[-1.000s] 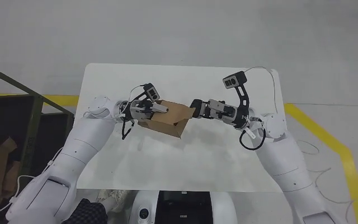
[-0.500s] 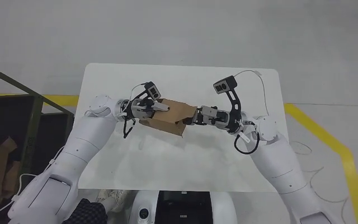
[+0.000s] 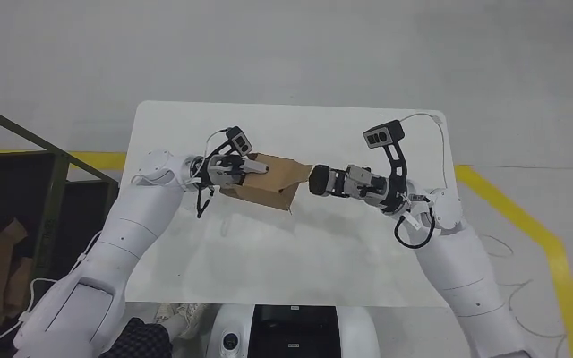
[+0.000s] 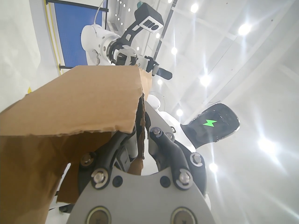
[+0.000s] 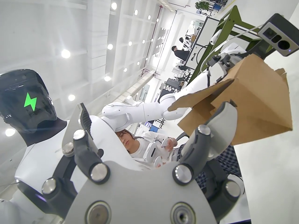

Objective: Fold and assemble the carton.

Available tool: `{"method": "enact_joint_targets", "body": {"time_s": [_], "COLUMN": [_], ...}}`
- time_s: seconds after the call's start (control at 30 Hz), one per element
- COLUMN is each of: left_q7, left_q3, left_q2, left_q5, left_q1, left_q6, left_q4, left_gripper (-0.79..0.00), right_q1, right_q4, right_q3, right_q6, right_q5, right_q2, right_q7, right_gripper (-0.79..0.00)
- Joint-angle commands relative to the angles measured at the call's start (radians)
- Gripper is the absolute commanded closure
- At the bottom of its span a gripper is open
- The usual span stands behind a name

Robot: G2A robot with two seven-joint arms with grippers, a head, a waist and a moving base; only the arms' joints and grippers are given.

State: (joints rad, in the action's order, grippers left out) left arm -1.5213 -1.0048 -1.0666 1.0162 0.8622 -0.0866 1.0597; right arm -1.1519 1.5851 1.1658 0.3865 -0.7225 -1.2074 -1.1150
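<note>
The left gripper (image 3: 235, 167) is clamped on the carton (image 3: 269, 182). In the left wrist view its two fingers (image 4: 156, 122) pinch the ragged edge of a brown flap between them. The carton is brown cardboard, part folded with loose flaps, and lies tilted a little left of the middle of the top view, over the white table (image 3: 358, 259). It is held up clear of the table. The right gripper (image 3: 313, 179) is at the carton's right end with its fingers spread wide and nothing between them. One finger (image 5: 222, 117) sits close by the cardboard, but contact is unclear. A green frame (image 3: 36, 170) stands at the left edge of the top view, and a yellow floor line (image 3: 501, 206) runs at the right.
</note>
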Motion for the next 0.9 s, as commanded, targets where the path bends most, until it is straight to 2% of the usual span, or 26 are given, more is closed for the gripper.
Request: {"method": "enact_joint_targets", "body": {"time_s": [0.0,0.27,0.57,0.87], "left_q7": [0.011,0.029,0.013,-0.015], "left_q3": [-0.004,-0.005,-0.014,-0.028], "left_q2": [-0.003,-0.018,-0.029,-0.032], "left_q5": [-0.004,-0.006,0.008,0.011], "left_q1": [-0.005,-0.026,-0.029,-0.017], "left_q6": [-0.015,-0.04,-0.042,-0.011], "left_q4": [-0.013,-0.063,-0.084,-0.079], "left_gripper": [0.0,0.0,0.0,0.0], "right_q1": [-0.028,-0.089,-0.067,-0.047], "right_q4": [0.022,0.099,0.111,0.074], "right_q3": [-0.001,-0.053,-0.139,-0.117], "right_q6": [-0.013,-0.042,-0.046,-0.009], "right_q5": [-0.003,0.009,0.048,0.063], "right_q2": [0.002,-0.001,-0.017,-0.021], "right_q7": [0.001,0.0,0.044,0.117], "right_gripper": [-0.785,-0.785,-0.785,-0.785]}}
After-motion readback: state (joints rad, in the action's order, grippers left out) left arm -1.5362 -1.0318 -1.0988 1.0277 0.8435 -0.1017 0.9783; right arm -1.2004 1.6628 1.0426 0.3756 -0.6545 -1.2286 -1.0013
